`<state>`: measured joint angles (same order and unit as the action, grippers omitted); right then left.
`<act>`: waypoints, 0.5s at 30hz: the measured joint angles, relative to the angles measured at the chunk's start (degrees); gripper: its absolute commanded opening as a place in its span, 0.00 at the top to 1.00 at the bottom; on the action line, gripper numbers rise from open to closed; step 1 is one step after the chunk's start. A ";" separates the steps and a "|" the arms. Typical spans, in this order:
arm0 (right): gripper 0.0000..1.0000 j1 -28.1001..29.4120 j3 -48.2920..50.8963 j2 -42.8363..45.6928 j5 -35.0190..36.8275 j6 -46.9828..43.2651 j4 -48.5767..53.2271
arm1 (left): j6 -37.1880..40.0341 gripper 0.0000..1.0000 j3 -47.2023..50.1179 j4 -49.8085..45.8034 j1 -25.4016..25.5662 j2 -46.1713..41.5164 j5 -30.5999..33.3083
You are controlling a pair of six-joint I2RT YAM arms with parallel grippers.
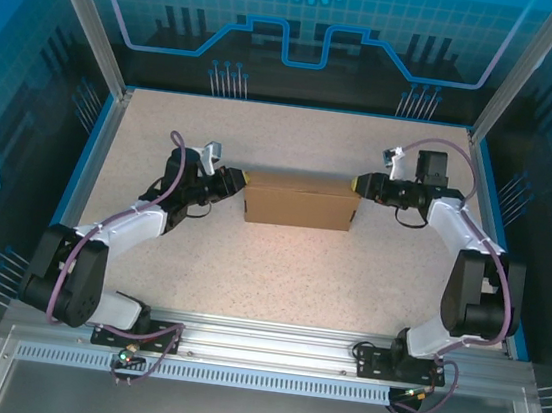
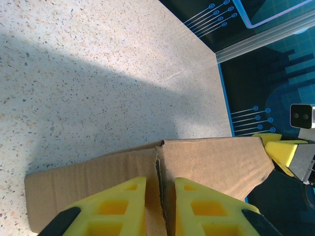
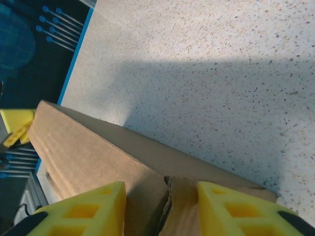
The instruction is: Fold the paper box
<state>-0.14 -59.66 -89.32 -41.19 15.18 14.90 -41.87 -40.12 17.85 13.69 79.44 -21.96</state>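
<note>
The paper box [image 1: 302,202] is plain brown cardboard and lies folded up in the middle of the table, long side left to right. My left gripper [image 1: 242,180] is at its left end. In the left wrist view the yellow fingers [image 2: 160,181] stand close together, pinching a cardboard edge where two panels [image 2: 216,162] meet. My right gripper [image 1: 357,184] is at the right end. In the right wrist view its jaws [image 3: 160,187] stand apart over the box's end corner [image 3: 93,152], where a torn seam runs between them.
The speckled table [image 1: 189,256] is bounded by a blue rim and aluminium posts [image 1: 118,97] at the back corners. The arm bases sit on the rail [image 1: 269,347] at the near edge.
</note>
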 measured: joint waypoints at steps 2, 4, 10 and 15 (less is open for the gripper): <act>0.75 0.20 1.05 1.01 0.44 0.44 -0.48 | 0.20 0.81 -0.17 -0.26 0.37 0.00 0.70; 0.78 0.48 2.34 2.14 1.14 0.76 -1.33 | 0.35 0.81 -0.24 -0.39 0.85 0.00 1.68; 0.85 1.57 8.26 5.79 3.96 3.58 -9.14 | 0.20 0.81 0.00 0.98 1.92 0.35 4.20; 0.84 3.10 8.24 6.23 7.13 5.90 -11.17 | 0.46 0.80 -0.66 0.31 1.97 0.33 5.29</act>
<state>2.96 -51.42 -83.09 -34.06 21.08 3.73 -41.41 -40.77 18.15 15.66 79.77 -16.67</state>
